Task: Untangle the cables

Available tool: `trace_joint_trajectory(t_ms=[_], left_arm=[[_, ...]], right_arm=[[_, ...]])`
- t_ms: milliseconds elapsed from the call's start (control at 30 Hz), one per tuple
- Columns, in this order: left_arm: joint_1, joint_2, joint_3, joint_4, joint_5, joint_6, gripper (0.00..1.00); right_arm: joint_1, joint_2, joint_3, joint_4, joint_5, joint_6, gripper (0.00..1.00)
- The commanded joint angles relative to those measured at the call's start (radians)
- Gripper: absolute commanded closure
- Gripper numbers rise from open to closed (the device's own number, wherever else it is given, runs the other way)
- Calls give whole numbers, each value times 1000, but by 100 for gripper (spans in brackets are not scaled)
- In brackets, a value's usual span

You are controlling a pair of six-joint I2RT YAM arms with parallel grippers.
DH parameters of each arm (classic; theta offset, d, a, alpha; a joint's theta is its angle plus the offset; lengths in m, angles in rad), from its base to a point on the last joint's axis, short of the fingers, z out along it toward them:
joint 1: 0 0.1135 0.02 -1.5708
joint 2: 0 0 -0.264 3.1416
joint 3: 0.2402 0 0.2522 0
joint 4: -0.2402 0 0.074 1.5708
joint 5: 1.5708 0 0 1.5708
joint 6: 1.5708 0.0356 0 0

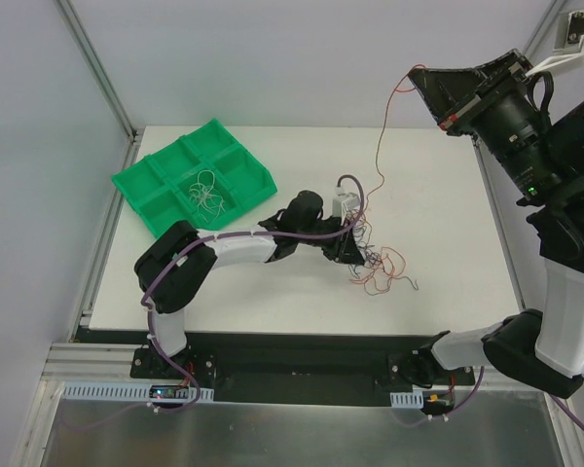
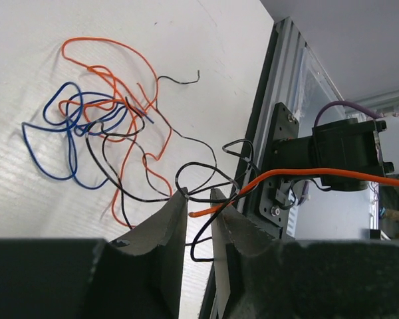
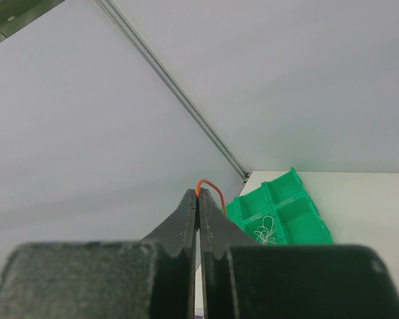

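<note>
A loose tangle of thin cables (image 1: 382, 268) lies right of the table's middle; in the left wrist view it shows orange, blue and black loops (image 2: 100, 119). My left gripper (image 1: 348, 238) is at the tangle's left edge. Its jaws (image 2: 199, 194) stand a narrow gap apart, with black wire strands and an orange wire end lying between them. My right gripper (image 1: 416, 78) is raised high at the back right, shut on an orange wire (image 1: 379, 146) that hangs down to the tangle. The wire loops out of the shut tips (image 3: 199, 193).
A green compartment tray (image 1: 136, 185) sits at the table's back left with a white wire clump (image 1: 206, 190) in its middle cell; both show in the right wrist view (image 3: 279, 199). An aluminium rail (image 2: 266, 119) runs along the table's edge.
</note>
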Motion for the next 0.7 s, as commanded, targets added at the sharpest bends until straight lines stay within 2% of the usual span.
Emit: trace_joint_trajectory(t_ms=[0,67,233,400,500,533,667], left_arm=[[39,-43,-46,-44,3,43,84],[62,-66,-101,-55,-16,56,92],[129,-123,-211,-141,-76,120,100],[192,-141,-258,-194,-87,157,100],[198,-161,-227,-263,-118,209,100],[200,-170,-221,-283,-121,215,99],[203,-239,-187,-380,-112,217,58]], right_arm=[[-4,-9,63,49,48,-31,100],[-6,-10,77,55,63,-49,100],[-6,-21,92,103,98,-65,100],[-6,-6,114,133,54,-33,100],[-4,-16,42,130,28,-26,100],[-4,-27,-2,135,16,-28,100],[-4,-71,-171,115,-32,-29,100]])
